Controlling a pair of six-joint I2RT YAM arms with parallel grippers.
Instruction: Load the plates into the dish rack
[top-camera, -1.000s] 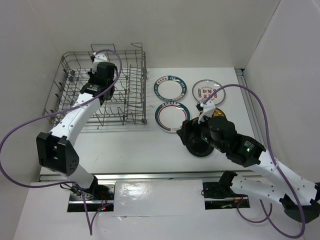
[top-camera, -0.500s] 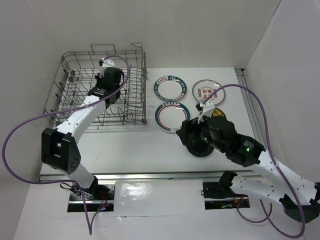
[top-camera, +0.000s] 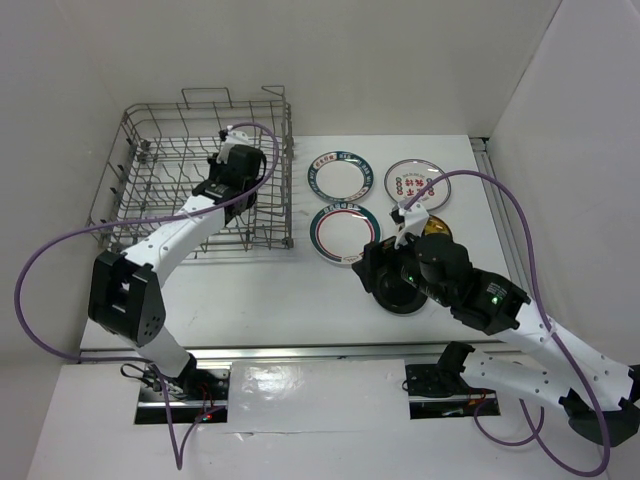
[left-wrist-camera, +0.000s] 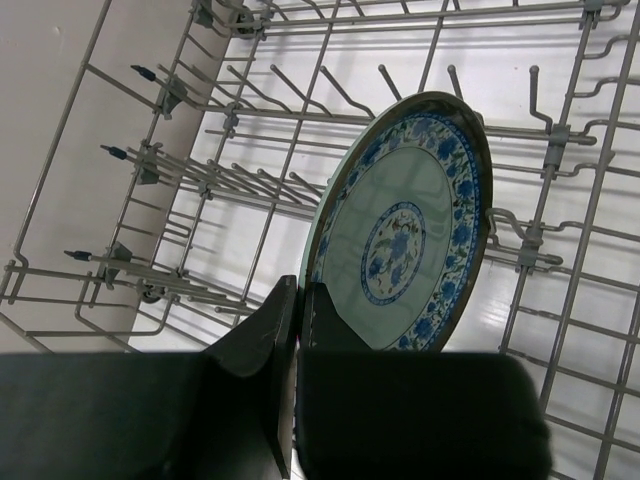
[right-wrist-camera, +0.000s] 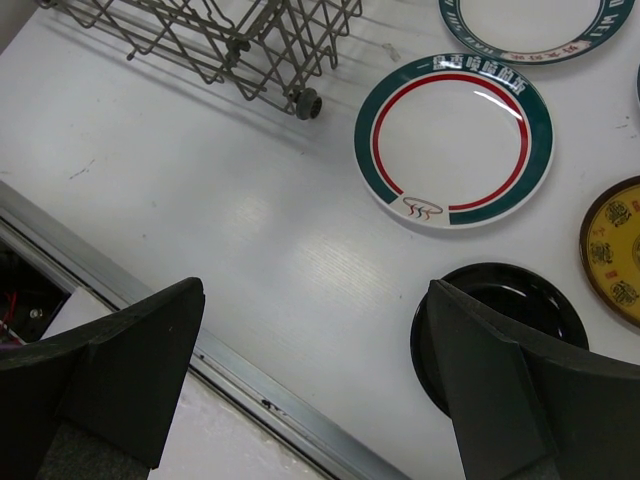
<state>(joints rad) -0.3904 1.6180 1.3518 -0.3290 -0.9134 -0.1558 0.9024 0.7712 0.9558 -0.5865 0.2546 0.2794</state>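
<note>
My left gripper (top-camera: 240, 166) is over the right part of the grey wire dish rack (top-camera: 150, 190). In the left wrist view it (left-wrist-camera: 298, 292) is shut on the rim of the pale teal patterned plate (left-wrist-camera: 405, 225), held on edge above the rack's tines (left-wrist-camera: 250, 180). My right gripper (top-camera: 388, 272) is open and empty, hovering over the table (right-wrist-camera: 315, 300) beside the black plate (right-wrist-camera: 500, 330). On the table lie two green-rimmed plates (top-camera: 339, 179) (top-camera: 344, 232), the white plate with red marks (top-camera: 415, 183), the yellow plate (top-camera: 440, 226) and the black plate (top-camera: 402, 296).
The rack's near corner (right-wrist-camera: 305, 100) shows in the right wrist view, with a green-rimmed plate (right-wrist-camera: 452, 140) next to it. The table's metal front edge (right-wrist-camera: 250, 385) runs close below the right gripper. White walls stand at the back and right.
My left gripper has moved right across the rack with the teal plate in it. The right arm has not moved.
</note>
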